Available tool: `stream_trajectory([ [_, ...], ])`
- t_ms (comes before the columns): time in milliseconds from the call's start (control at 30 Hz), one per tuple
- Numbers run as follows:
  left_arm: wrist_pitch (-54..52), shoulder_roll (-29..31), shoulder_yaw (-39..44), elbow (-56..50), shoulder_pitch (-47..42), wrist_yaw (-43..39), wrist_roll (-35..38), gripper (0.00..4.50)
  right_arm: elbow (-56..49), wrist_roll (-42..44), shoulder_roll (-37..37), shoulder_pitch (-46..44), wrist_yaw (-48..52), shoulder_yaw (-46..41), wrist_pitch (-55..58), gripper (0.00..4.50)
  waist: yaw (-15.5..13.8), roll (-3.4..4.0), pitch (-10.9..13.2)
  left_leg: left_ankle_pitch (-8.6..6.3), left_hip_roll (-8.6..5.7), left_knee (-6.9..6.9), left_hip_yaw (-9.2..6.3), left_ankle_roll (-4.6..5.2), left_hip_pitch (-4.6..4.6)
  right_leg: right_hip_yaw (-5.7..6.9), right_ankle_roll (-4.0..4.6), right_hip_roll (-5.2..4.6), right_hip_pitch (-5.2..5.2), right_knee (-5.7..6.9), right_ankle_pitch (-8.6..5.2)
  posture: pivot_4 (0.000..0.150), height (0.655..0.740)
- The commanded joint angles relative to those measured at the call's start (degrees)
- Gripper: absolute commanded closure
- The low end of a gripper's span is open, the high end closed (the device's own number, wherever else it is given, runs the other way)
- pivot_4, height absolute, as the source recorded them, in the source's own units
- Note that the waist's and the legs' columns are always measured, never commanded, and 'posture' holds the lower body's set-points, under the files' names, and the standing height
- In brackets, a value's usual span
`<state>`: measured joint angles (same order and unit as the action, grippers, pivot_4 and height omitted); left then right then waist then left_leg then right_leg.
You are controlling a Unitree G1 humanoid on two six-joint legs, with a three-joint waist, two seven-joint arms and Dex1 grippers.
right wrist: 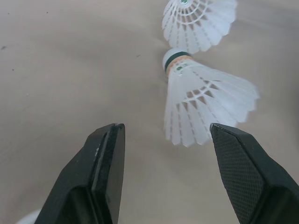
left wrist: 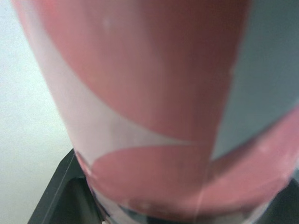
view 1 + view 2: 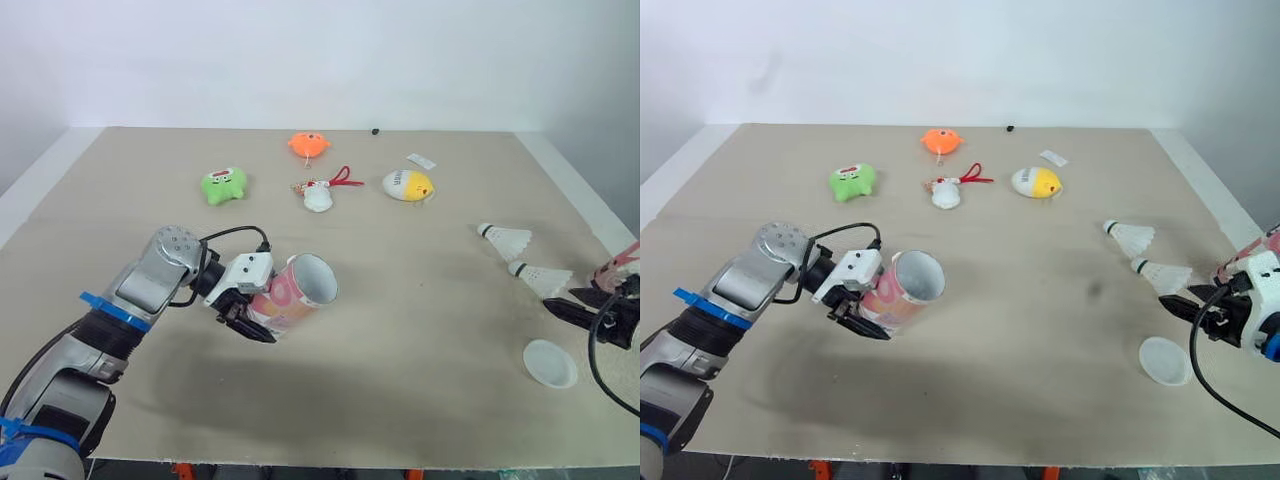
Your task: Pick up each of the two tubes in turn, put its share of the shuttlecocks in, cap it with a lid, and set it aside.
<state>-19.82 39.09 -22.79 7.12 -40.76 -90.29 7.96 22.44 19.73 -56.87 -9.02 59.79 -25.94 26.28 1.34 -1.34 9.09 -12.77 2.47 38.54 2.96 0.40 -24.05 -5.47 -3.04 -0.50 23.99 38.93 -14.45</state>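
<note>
On the tan table's (image 3: 400, 260) left side, the left gripper (image 3: 247, 322) is clamped on a tilted pink-and-white cardboard tube (image 3: 300, 290), hiding its base. Far right, the right gripper (image 1: 167, 135), jaws apart, faces two white feathered shuttlecocks (image 1: 205, 100), beside a round white lid (image 3: 550, 363).

- Tube (image 3: 295, 293) in the left pincer (image 3: 262, 315): pink and white curved patches, with one grey patch.
- Shuttlecock (image 1: 205, 102) just ahead of the right pincer (image 1: 167, 128): white feathers, dark green band, tan band.
- Second shuttlecock (image 1: 198, 18) beyond it: white feathers.
- Lid (image 3: 549, 362) beside the right pincer: white.
- Right pincer's fingers (image 1: 105, 168): black.
- Well beyond the left pincer: green toy (image 3: 223, 185), orange toy (image 3: 309, 145), yellow and white toy (image 3: 408, 184), white toy (image 3: 318, 196) with a red cord.
- Table (image 3: 400, 300): beige.
</note>
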Motion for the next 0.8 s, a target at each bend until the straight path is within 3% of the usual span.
stream_trajectory([
  [33, -0.8, -0.1, -0.2, -2.1, 1.1, 0.4, 0.6, 1.62, 1.7, -0.5, 0.1, -3.3, -0.2, 1.8, -1.4, 1.37, 0.0, -0.01, 0.0, 0.00, 0.00, 0.00, 0.00, 0.00, 0.00, 0.00, 0.00, 0.00, 0.00, 0.00, 0.00, 0.150, 0.7323],
  [133, -1.2, 0.0, 0.1, -2.7, 1.5, 0.6, 0.5, 1.62, 4.8, -1.8, 1.4, -7.4, -1.3, 5.1, -2.5, 1.37, 0.0, 0.00, 0.0, 0.00, 0.00, 0.00, -0.01, 0.00, 0.01, -0.01, 0.00, 0.02, -0.01, 0.00, 0.00, 0.150, 0.7323],
  [200, -1.5, 0.1, 0.2, -3.0, 1.7, 0.9, 0.5, 1.62, 7.1, -2.6, 1.9, -9.8, -2.2, 6.6, -3.2, 1.88, 0.0, 0.00, 0.0, 0.00, 0.00, 0.00, 0.01, 0.00, 0.02, -0.04, -0.01, 0.02, -0.01, 0.00, 0.01, 0.150, 0.7323],
  [267, -1.9, 0.2, 0.4, -3.5, 1.8, 1.1, 0.7, 1.62, 8.5, -2.7, 1.8, -10.6, -2.0, 7.0, -3.7, 2.61, 0.0, 0.01, 0.0, 0.00, -0.01, 0.00, 0.00, 0.00, 0.01, -0.05, -0.01, 0.01, 0.00, 0.00, 0.01, 0.150, 0.7323],
  [367, -2.2, 0.3, 0.6, -4.0, 2.1, 1.3, 0.7, 1.62, 8.8, -2.2, 1.2, -10.1, -0.9, 6.8, -4.2, 4.16, 0.0, 0.01, 0.0, -0.01, -0.03, -0.01, -0.02, 0.01, -0.02, -0.06, -0.04, 0.01, -0.01, -0.01, -0.03, 0.150, 0.7323],
  [400, -2.2, 0.4, 0.7, -4.2, 2.2, 1.4, 0.7, 1.62, 8.5, -2.0, 0.9, -9.7, -0.6, 6.5, -4.1, 4.37, 0.0, 0.01, 0.0, -0.02, -0.04, -0.01, 0.00, 0.02, -0.02, -0.09, -0.05, 0.01, 0.00, -0.01, -0.04, 0.150, 0.7323],
  [633, -1.8, 0.4, 0.8, -3.8, 2.4, 1.6, 0.6, 1.62, -4.6, 4.9, -3.9, -1.8, 6.9, -0.2, 1.3, 4.37, 0.0, 0.07, 0.0, -0.03, -0.06, -0.05, -0.02, 0.04, -0.05, -0.11, -0.09, 0.00, 0.01, -0.01, -0.08, 0.150, 0.7323],
  [800, -0.9, -0.2, 0.5, -1.9, 1.4, 1.0, 0.3, 1.62, -32.1, 14.9, -5.6, 1.1, 11.6, 0.3, 7.0, 4.37, 0.1, 0.12, 0.0, -0.03, 0.00, -0.05, -0.01, 0.05, 0.07, -0.16, -0.06, 0.09, -0.01, 0.01, -0.01, 0.150, 0.7323],
])
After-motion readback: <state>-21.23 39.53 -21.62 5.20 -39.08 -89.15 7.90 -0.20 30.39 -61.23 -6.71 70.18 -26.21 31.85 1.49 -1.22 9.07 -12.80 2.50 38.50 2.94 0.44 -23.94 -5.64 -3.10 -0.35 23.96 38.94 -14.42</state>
